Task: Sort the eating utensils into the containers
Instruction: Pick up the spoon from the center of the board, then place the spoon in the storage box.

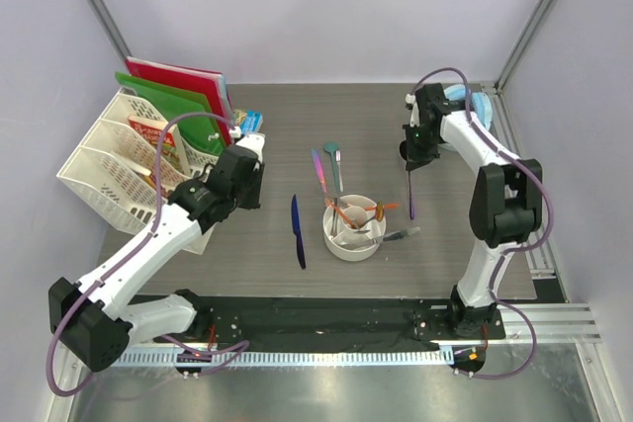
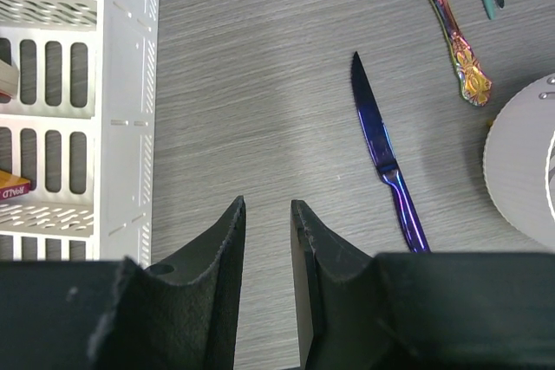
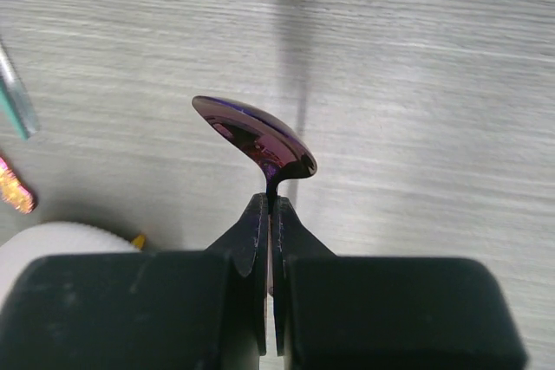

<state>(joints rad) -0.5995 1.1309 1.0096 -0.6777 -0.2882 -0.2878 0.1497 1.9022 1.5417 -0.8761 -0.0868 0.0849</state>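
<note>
A white round cup (image 1: 353, 232) with inner walls stands mid-table, holding orange pieces (image 1: 353, 211); a silver piece (image 1: 401, 235) leans over its right rim. A dark blue knife (image 1: 298, 231) lies flat left of the cup. An iridescent piece (image 1: 319, 171) and a teal piece (image 1: 336, 165) lie behind it. My right gripper (image 1: 410, 165) hangs right of the cup, shut on a purple spoon (image 3: 256, 136), handle pointing down (image 1: 411, 200). My left gripper (image 2: 267, 205) is open over bare table with nothing between its fingers, the knife (image 2: 381, 158) to its right.
A white lattice rack (image 1: 114, 170) with books stands at the left, close beside my left gripper, its wall (image 2: 126, 110) on the left side of the left wrist view. Red and green folders (image 1: 178, 91) lean in its back part. A light blue bowl (image 1: 467, 98) sits at the back right.
</note>
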